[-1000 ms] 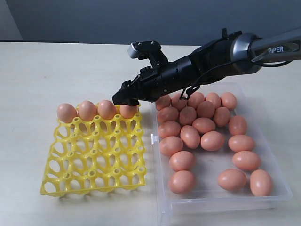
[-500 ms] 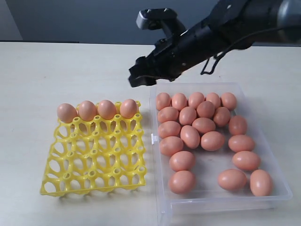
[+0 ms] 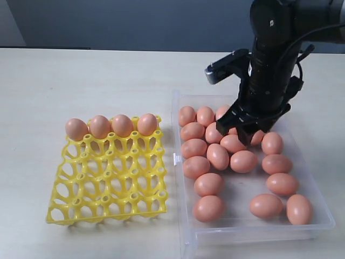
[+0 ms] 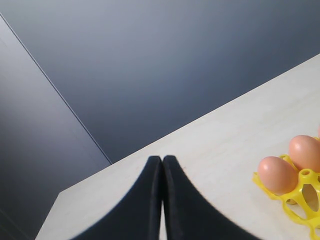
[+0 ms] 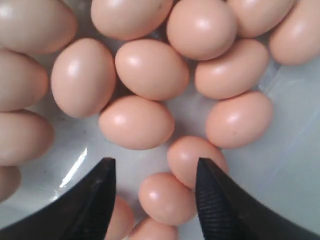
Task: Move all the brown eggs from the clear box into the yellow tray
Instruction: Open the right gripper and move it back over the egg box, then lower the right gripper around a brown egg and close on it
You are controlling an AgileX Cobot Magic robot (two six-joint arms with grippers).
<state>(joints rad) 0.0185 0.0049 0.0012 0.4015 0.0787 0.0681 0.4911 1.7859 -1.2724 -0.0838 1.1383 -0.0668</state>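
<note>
The yellow tray (image 3: 108, 183) lies on the left with a row of brown eggs (image 3: 111, 125) in its back cups. To its right, the clear box (image 3: 253, 232) holds many brown eggs (image 3: 218, 156). My right gripper (image 3: 243, 132) points straight down over the back middle of the box. In the right wrist view that gripper (image 5: 155, 161) is open above the eggs, with one egg (image 5: 167, 197) below the gap and another (image 5: 192, 157) beside one finger. My left gripper (image 4: 161, 160) is shut and empty, off to the side of the tray corner (image 4: 300, 197), where two eggs (image 4: 277, 174) show.
The light table (image 3: 81, 81) stretches bare behind and left of the tray. A dark wall (image 3: 135, 21) stands beyond its far edge. A small latch tab (image 3: 176, 159) juts from the box wall facing the tray.
My right arm has lifted away from the tray's back right egg, swung right, and now points down over the clear box. The egg stays in the tray.
</note>
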